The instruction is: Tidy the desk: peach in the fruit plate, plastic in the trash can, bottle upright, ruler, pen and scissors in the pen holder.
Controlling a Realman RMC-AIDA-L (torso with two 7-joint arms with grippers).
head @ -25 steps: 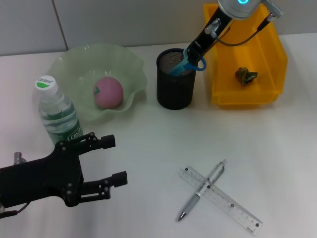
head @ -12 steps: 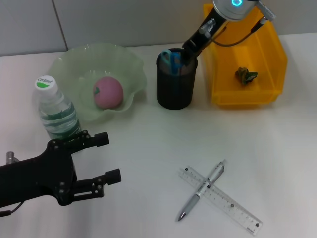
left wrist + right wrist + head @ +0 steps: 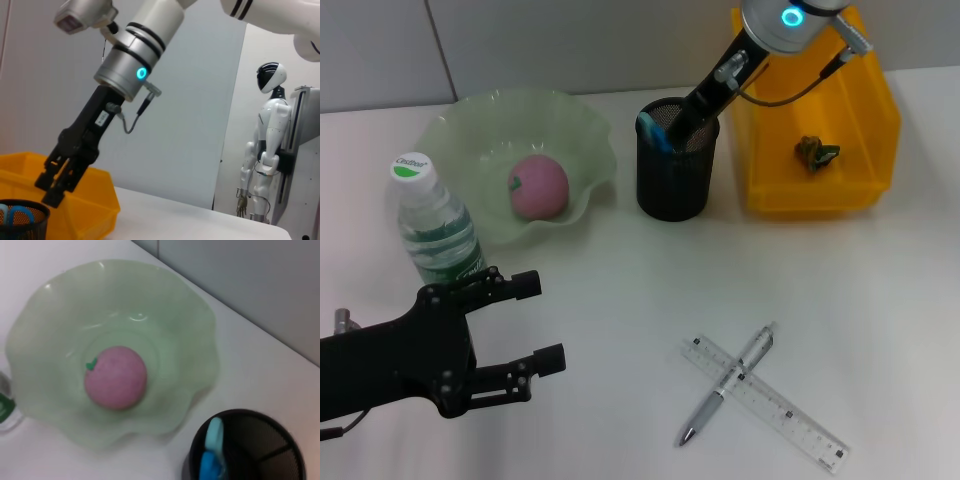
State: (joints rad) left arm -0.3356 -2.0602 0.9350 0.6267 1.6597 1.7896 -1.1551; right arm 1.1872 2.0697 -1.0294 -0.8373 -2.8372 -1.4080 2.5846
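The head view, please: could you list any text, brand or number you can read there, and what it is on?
Bottle cap: a green and white logo with lettering, too small to read.
Bottle label: print blurred, unreadable.
Ruler: graduation marks only, numbers too small to read.
Nothing else carries text.

The head view looks steeply down over the whole bench (image 3: 620,290), the left wrist view low and level across it, the right wrist view close down; all share the holder (image 3: 673,172).
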